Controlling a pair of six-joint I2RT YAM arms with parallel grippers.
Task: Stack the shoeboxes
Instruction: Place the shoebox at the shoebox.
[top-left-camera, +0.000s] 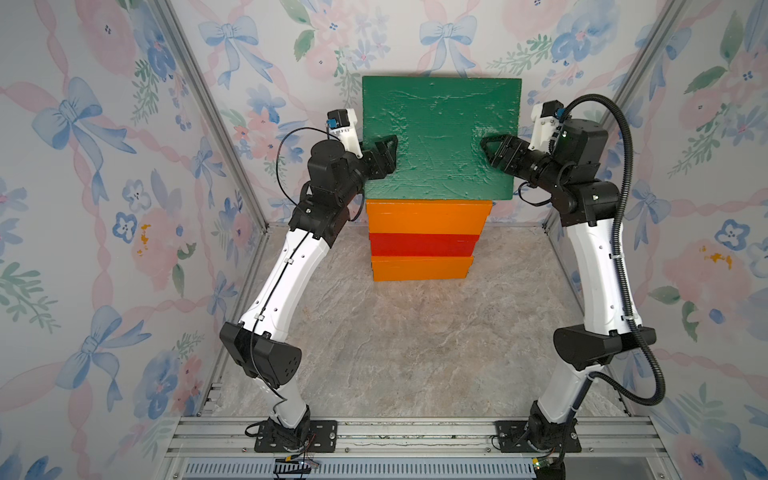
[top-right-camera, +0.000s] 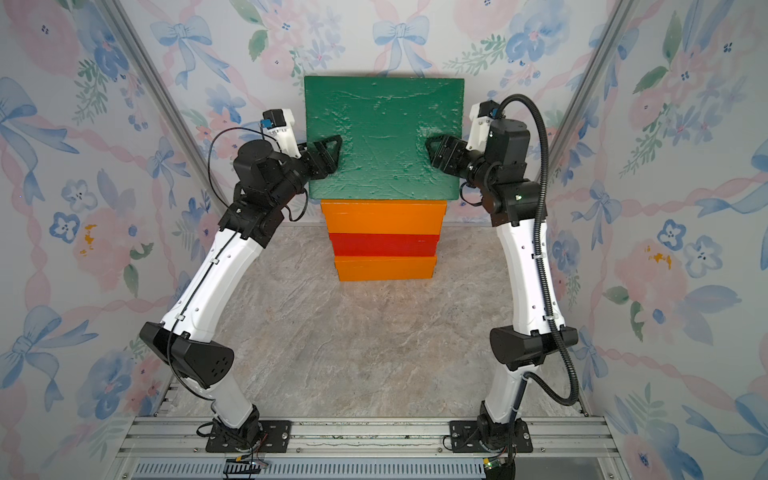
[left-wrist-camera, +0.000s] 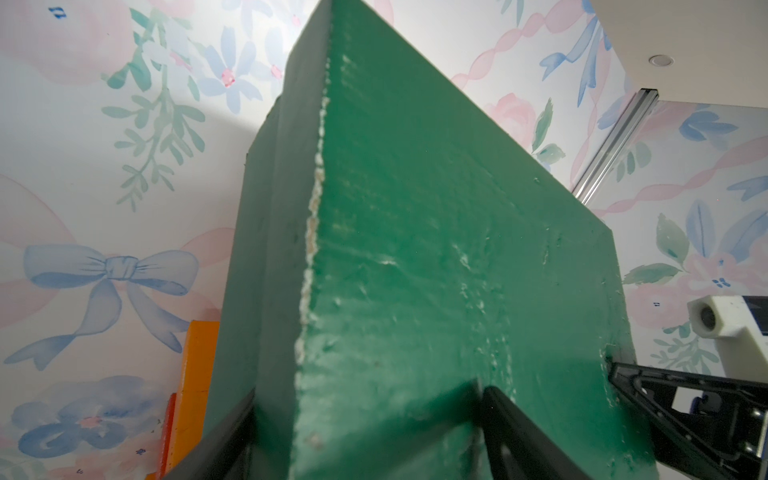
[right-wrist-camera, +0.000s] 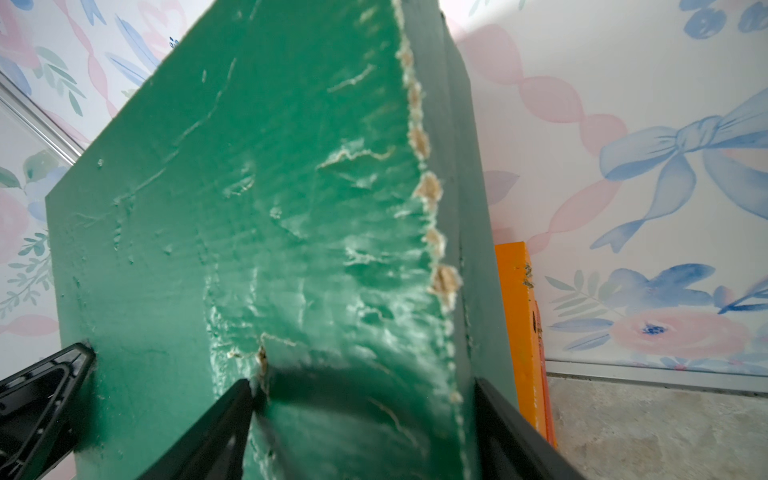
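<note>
Stack stands at twelve o'clock on the bench, close to the far wall.

- Green shoebox (top-left-camera: 440, 137) is uppermost, broad lid upright and facing the front, and sits square over the rest in both top views. Both wrist views show the paint chipped to bare card along its edges.
- Below it come the upper orange shoebox (top-left-camera: 428, 216), the red shoebox (top-left-camera: 422, 244) and the lower orange shoebox (top-left-camera: 419, 269), which is on the bench. Front faces are near flush.
- Left claw (top-left-camera: 388, 151) is clamped on the green shoebox's nine o'clock edge and right claw (top-left-camera: 488, 149) on its three o'clock edge. Each has one finger on the lid and the other behind the box.

We judge three boxes done and the fourth brought over them. We cannot tell whether it bears on the orange lid or hangs just above. What is left is to settle it if needed, part both claws and draw the arms off sideways without dragging the top box.

Room: walls (top-left-camera: 104, 166) on three sides carry floral paper with blue bows and pink ribbon, and metal posts stand in the far corners.
Bench (top-left-camera: 415, 353): grey-tan stone pattern, matt and flat.
Rail (top-left-camera: 415, 432) at six o'clock carries both arm bases.
</note>
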